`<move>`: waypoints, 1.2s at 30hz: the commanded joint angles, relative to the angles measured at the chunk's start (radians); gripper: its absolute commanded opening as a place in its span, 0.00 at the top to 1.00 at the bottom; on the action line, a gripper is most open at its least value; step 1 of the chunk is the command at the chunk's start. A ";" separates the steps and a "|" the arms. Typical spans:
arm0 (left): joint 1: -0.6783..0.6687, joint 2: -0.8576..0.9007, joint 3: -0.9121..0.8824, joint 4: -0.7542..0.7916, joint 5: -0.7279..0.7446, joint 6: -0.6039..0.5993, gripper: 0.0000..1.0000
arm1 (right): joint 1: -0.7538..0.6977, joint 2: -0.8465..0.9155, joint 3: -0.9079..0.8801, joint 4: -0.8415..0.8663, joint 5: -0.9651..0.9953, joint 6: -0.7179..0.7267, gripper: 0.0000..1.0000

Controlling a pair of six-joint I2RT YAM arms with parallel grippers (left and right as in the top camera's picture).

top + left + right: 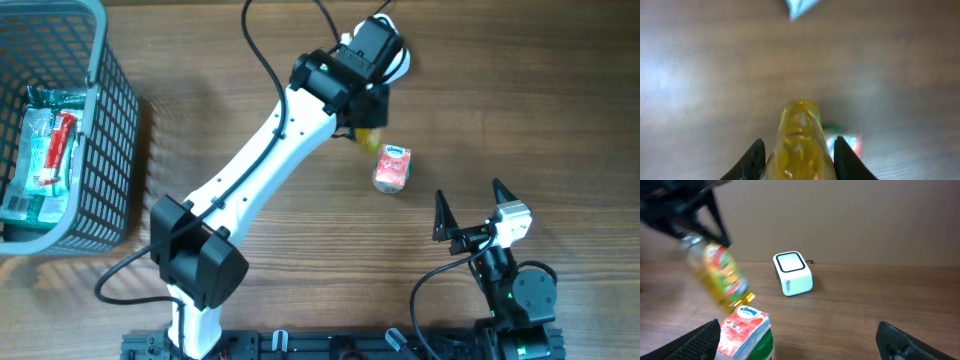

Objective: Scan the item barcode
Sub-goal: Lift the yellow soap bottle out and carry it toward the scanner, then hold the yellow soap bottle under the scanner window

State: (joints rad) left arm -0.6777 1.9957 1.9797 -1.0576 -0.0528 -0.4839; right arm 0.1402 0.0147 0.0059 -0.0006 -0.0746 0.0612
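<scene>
A: Where is the bottle (720,275)?
B: Off the surface (300,290), clamped in the left jaws, which are closed most of the way around its body. It hangs tilted, cap down, right of centre toward the far side, just above the tissue pack (745,330).
A: And the scanner (792,273)?
B: Farther back, with its window facing up. The bottle is near it, not over it.
A: The right jaws?
B: Spread wide and holding nothing, raised at the near right.
A: What could go wrong?
B: Probably three things. The bottle looks smooth and rounded and is held at a slant, so a quick swing could let it slide or twist in the grip. The cap hangs so close to the tissue pack that a low sweep may knock it. And no barcode shows on the visible side of the label, so it may face away from the window and give no read.
A: The basket (110,120)?
B: Far left, well apart, so it is no concern.
</scene>
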 commanded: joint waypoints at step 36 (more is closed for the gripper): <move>-0.285 0.111 0.016 0.190 -0.054 -0.034 0.96 | -0.005 -0.004 -0.001 0.003 -0.001 -0.008 0.00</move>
State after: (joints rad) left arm -0.9592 2.0510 1.9797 -0.8738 -0.0929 -0.5072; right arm 0.1402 0.0147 0.0059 -0.0006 -0.0742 0.0612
